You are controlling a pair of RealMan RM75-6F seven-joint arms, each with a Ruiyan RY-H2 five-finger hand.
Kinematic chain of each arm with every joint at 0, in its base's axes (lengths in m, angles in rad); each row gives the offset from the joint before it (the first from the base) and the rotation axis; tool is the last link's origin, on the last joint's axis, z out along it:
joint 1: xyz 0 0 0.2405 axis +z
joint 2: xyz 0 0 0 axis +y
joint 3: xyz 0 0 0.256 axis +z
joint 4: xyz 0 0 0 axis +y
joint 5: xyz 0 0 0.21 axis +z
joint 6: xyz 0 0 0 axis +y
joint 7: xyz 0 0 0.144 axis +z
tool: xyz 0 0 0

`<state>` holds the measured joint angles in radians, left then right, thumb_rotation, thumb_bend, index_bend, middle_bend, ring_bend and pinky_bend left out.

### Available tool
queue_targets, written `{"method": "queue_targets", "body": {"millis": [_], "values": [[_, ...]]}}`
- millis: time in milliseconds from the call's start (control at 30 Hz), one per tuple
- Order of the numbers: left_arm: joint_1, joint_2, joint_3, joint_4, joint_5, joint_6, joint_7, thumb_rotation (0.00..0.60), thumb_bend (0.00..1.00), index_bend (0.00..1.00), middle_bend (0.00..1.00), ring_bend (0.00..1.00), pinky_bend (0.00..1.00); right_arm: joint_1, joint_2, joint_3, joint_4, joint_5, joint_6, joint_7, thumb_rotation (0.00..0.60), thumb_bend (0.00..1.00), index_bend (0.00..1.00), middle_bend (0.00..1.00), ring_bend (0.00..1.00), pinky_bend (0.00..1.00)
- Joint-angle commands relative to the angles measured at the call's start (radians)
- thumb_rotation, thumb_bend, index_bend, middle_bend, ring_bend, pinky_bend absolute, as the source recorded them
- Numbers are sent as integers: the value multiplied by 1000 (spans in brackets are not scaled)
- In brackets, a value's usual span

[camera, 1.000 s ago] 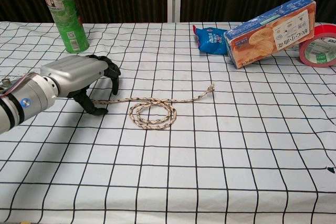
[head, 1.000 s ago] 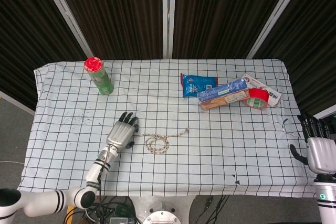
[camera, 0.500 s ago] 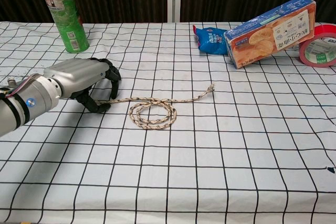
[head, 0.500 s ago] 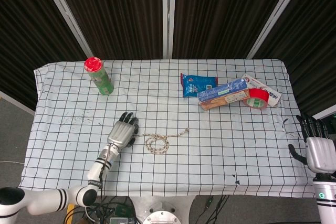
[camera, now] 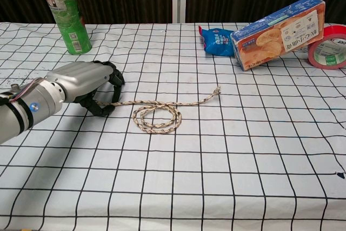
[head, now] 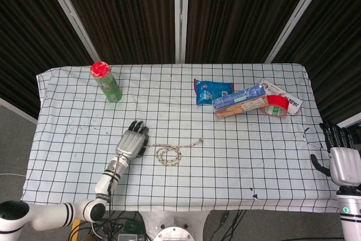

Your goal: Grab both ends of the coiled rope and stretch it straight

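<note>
The tan braided rope (camera: 157,116) lies on the checked tablecloth, looped into a small coil (head: 168,153) mid-table. Its free right end (camera: 217,89) points toward the snack items. The left end runs into my left hand (camera: 81,82), whose fingers curl down over it with the thumb on the near side, closing on it between thumb and fingers. In the head view this hand (head: 131,142) sits just left of the coil. My right hand (head: 343,162) hangs beyond the table's right edge, far from the rope, with its fingers spread and nothing in it. The chest view does not show it.
A green can with a red lid (head: 107,82) stands at the back left. A blue snack bag (camera: 216,40), a biscuit box (camera: 278,31) and a red tape roll (camera: 327,47) lie at the back right. The table's right edge (head: 313,139) lies between my right hand and the rope.
My left hand's fingers have curled further down around the rope's left end. The rope itself and my right hand have hardly moved.
</note>
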<state>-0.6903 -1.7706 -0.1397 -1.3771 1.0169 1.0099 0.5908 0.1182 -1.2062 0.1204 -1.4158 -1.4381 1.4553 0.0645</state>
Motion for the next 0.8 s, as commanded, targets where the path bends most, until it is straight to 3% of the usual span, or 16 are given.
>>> {"method": "queue_targets", "body": {"millis": [33, 333, 533, 800], "values": [[0, -2, -1, 2, -1, 3, 0, 600, 390, 564, 196, 0, 57, 0, 0, -1, -2, -1, 0, -2, 600, 267, 0, 0, 0, 0], [5, 6, -5, -12, 12, 21, -28, 600, 438, 599, 221, 0, 60, 9, 1, -9, -13, -15, -10, -18, 600, 268, 0, 0, 0, 0], [10, 21, 0, -24, 17, 25, -35, 600, 441, 600, 229, 0, 60, 59, 2, -37, -61, -77, -74, -67, 600, 268, 1, 0, 0, 0], [16, 22, 6, -16, 25, 30, -49, 600, 441, 601, 234, 0, 60, 185, -40, -41, -139, -139, -218, -162, 600, 268, 138, 0, 0, 0]]}}
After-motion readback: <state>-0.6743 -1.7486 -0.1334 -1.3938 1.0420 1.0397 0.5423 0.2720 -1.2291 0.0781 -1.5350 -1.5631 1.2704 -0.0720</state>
